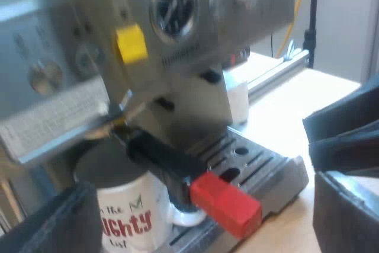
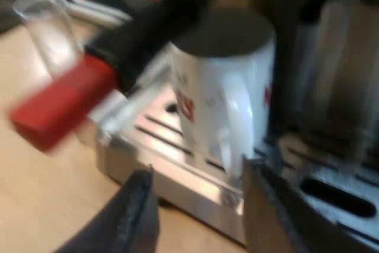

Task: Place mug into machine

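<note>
Two fingers of the left hand (image 1: 204, 205) stand wide apart, gripping nothing. Ahead of them the white mug (image 1: 127, 205), red lettering on it, sits on the drip tray (image 1: 266, 170) of the espresso machine (image 1: 177, 57), under the locked-in holder (image 1: 169, 158). The holder's red end (image 1: 225, 202) sticks out beside the mug.

Right wrist view: the right hand (image 2: 201, 205) is spread open and empty, low at the tray's front edge, with the mug handle (image 2: 231, 140) just beyond the gap. The mug stands on the tray. A measuring glass (image 2: 50, 34) is on the surface (image 2: 35, 194) behind the red end.
</note>
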{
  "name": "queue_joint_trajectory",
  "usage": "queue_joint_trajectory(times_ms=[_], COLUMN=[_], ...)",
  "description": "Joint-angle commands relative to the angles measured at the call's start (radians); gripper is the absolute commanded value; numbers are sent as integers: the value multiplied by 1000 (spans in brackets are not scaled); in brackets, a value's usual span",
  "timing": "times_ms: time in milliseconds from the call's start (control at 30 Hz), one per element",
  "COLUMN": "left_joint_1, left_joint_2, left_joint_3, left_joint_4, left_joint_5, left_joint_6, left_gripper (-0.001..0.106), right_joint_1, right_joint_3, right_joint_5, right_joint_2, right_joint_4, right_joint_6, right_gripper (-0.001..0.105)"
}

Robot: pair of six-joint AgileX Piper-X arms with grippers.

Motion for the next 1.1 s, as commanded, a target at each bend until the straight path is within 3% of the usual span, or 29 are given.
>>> queue_joint_trajectory(times_ms=[33,167,367,700,833,1100], left_joint_1=[-3,-3,-3,-3,-3,-3], left_joint_2=[-5,-8,-9,-9,-9,-9], left_joint_3=[-42,-109,-165,-166,-166,-166], left_joint_4=[33,75,92,105,110,110], left_joint_5=[-9,0,5,15,67,80], left_joint_6=[0,-2,-2,-2,-2,-2], left_gripper=[75,75,75,75,75,75], right_joint_1=[32,90,96,96,80,-10], right_joint_3=[-31,-107,-178,-218,-289,-363], right_joint_5=[13,53,147,147,147,88], right_joint_2=[-30,-35,-35,30,138,231], right_joint_4=[0,0,32,40,40,33], right_joint_6=[-5,-77,-87,-39,-16,3], right_gripper=[17,0,0,0,0,0])
